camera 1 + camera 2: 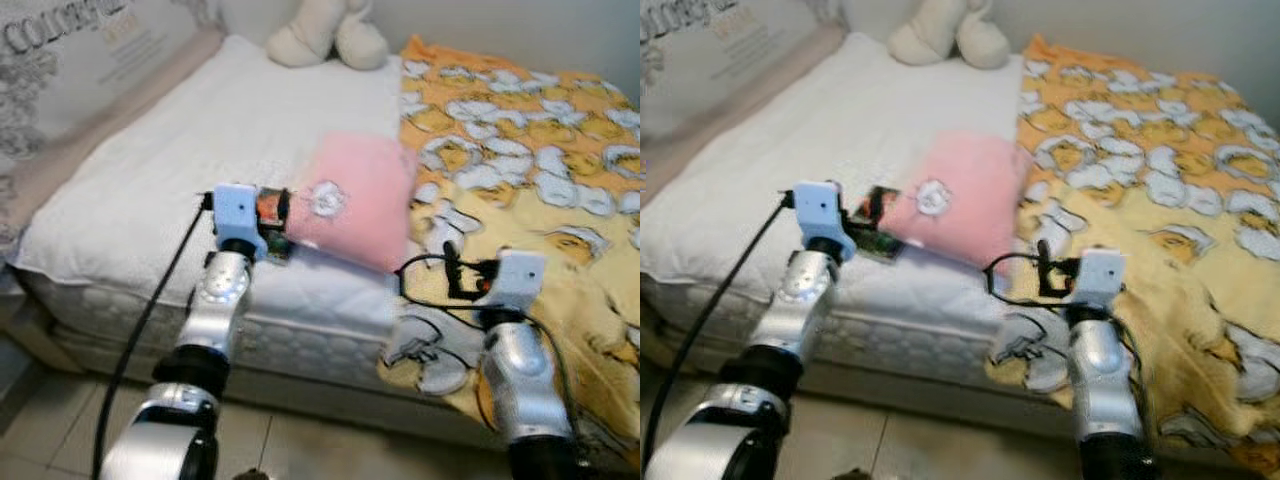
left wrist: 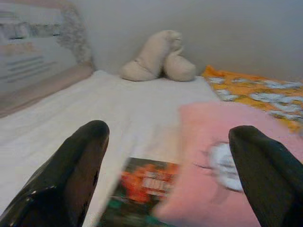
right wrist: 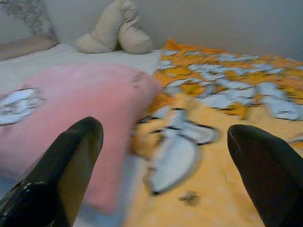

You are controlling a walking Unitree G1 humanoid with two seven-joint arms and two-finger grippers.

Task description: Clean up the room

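Under the pink pillow [image 1: 355,205], a partly hidden, blurred booklet [image 2: 147,182] is lying; left gripper [image 2: 170,156] and right gripper [image 3: 163,161] are gaping wide.

I'm seeing a soft pink square pillow [image 1: 358,202] with a white flower-like patch on its face. It lies on a plain white quilted mattress [image 1: 180,170]. Beside it spreads a yellow-and-orange blanket printed with white and grey cartoon shapes [image 1: 530,190]. A cream plush toy [image 1: 325,35] sits at the far end. Tucked under the pillow's edge I've got a dark booklet with orange and green print [image 2: 147,189]. Both arms are silver, my fingers [image 2: 71,175] glossy black.
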